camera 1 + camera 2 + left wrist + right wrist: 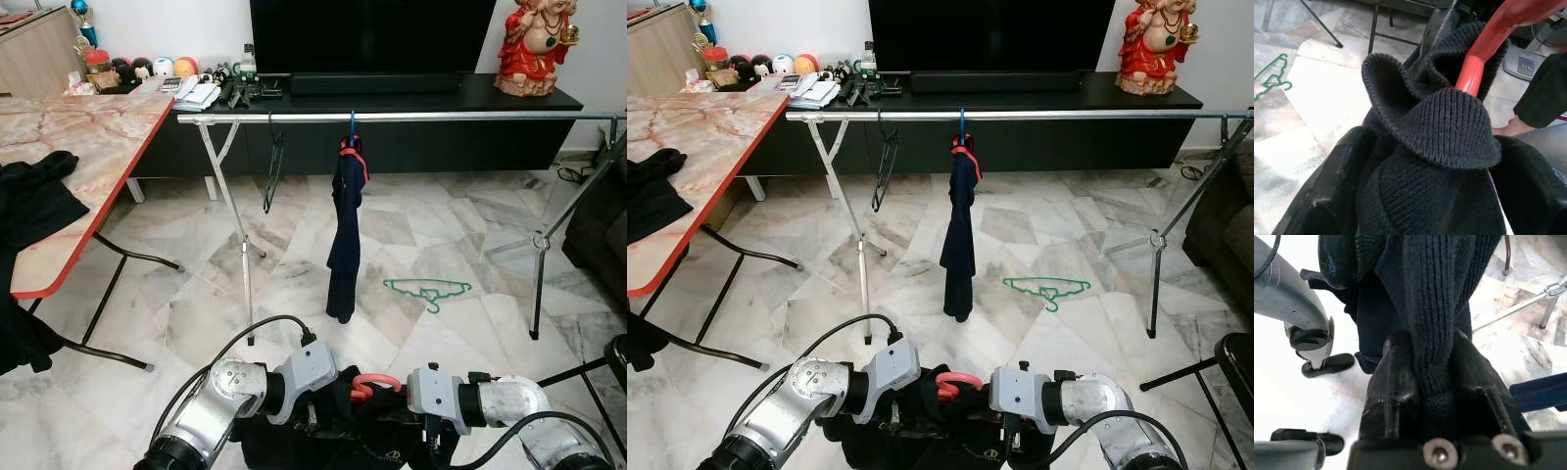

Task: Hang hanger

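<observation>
The red hanger point(375, 385), already threaded into a black knitted sweater point(1440, 147), sits low in front of the robot, well short of the rail point(411, 117), so the hanging itself is not yet done. The right claw point(1430, 382) is pinching a fold of the sweater; the left claw point(1400, 196) is buried in the knit, and whether it is clamped cannot be told. On the rail hang a dark garment point(345, 235) and a bare black hanger point(273, 171). A green hanger point(427, 290) lies on the marble floor point(196, 304). A desk point(78, 147) stands on the left, a TV cabinet point(392, 98) behind.
</observation>
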